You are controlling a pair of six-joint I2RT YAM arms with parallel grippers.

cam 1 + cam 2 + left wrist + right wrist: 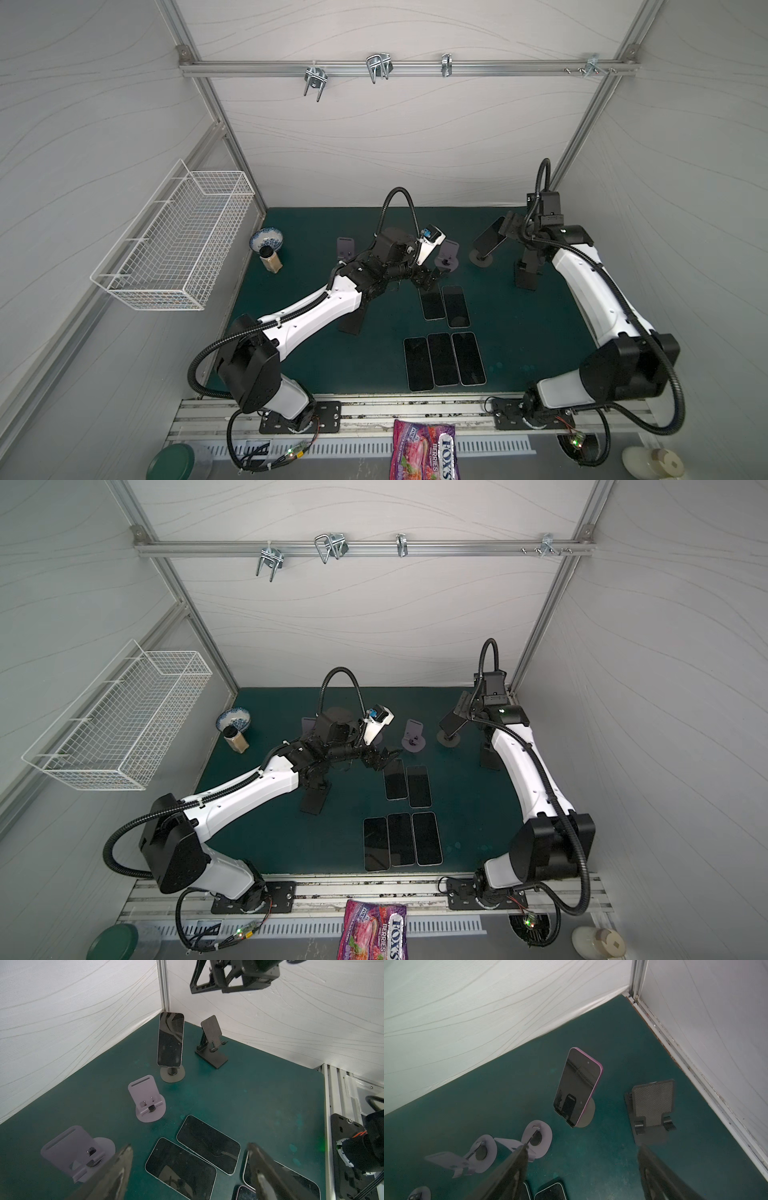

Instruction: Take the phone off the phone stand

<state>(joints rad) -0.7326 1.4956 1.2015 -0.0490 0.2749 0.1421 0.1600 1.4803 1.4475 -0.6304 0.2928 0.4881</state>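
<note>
Five flat phones (442,359) are seen lying on the mat (353,365) in both top views, from centre to lower centre of frame. One more phone (490,240) is propped tilted on its stand (482,261), upper right of centre. Near its upper end the right gripper (512,226) is held. Mid-frame, the left gripper (432,277) is placed at the upper end of the upper flat pair.

Left wrist view: phone (170,1039) is seen upright on the stand (172,1075), with a black stand (212,1043) beside it. The left fingers (118,1167) are spread wide, nothing gripped, flat phones beneath.

Right wrist view: phone (578,1086), pink-edged, is seated on the stand (589,1113). The right fingers (517,1167) are spread wide, apart from it, nothing held.
</note>
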